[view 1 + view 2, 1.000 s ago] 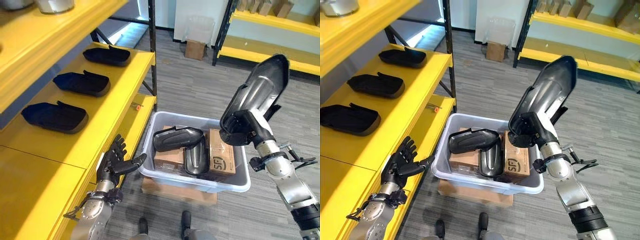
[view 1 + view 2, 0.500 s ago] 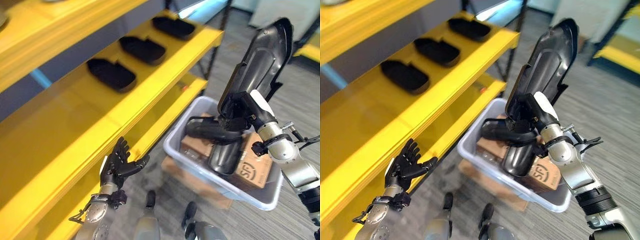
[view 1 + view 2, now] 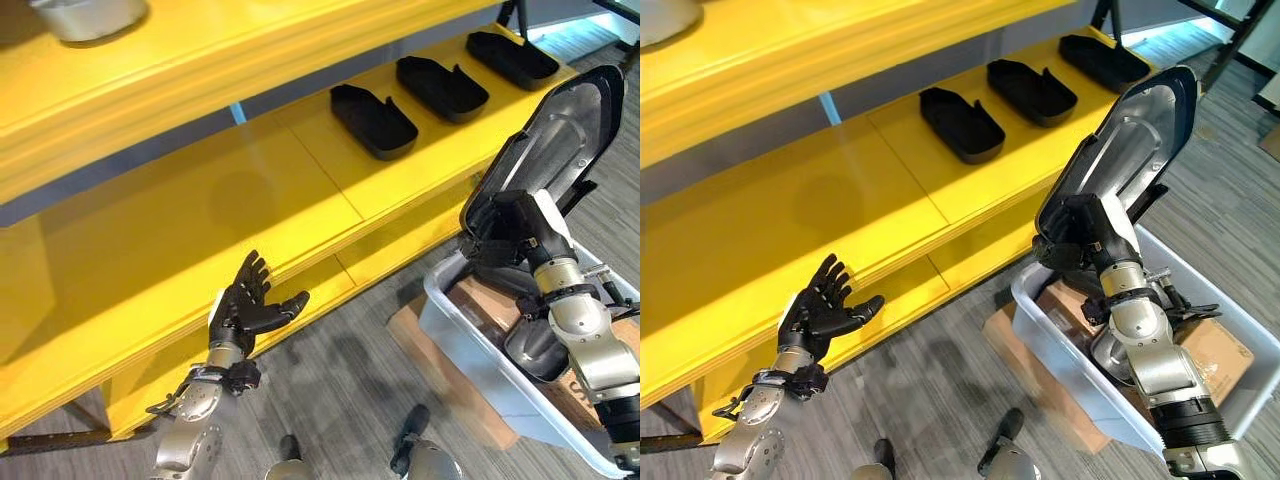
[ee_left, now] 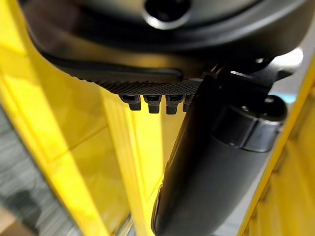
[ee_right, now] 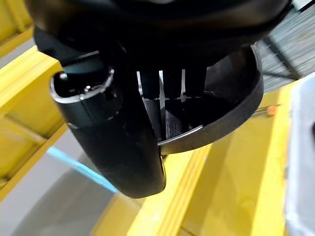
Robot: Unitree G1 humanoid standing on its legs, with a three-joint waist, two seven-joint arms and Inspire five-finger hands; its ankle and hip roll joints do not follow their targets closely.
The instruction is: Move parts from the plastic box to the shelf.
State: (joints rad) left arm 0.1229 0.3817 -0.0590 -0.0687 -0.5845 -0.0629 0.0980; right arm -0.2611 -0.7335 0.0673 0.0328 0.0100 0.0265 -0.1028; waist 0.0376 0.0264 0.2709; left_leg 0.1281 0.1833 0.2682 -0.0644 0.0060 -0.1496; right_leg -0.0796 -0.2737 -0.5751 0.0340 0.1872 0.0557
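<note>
Both hands show: our right hand (image 3: 1080,240) is clamped on a dark part (image 3: 1125,140), held upright above the plastic box (image 3: 1070,360) beside the shelf (image 3: 890,190); our left hand (image 3: 245,310) hangs with fingers spread, empty, below the shelf's edge.

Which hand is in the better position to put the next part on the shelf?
The right hand: it already grips a black part raised beside the yellow shelf. The left hand is open and empty, lower down.
</note>
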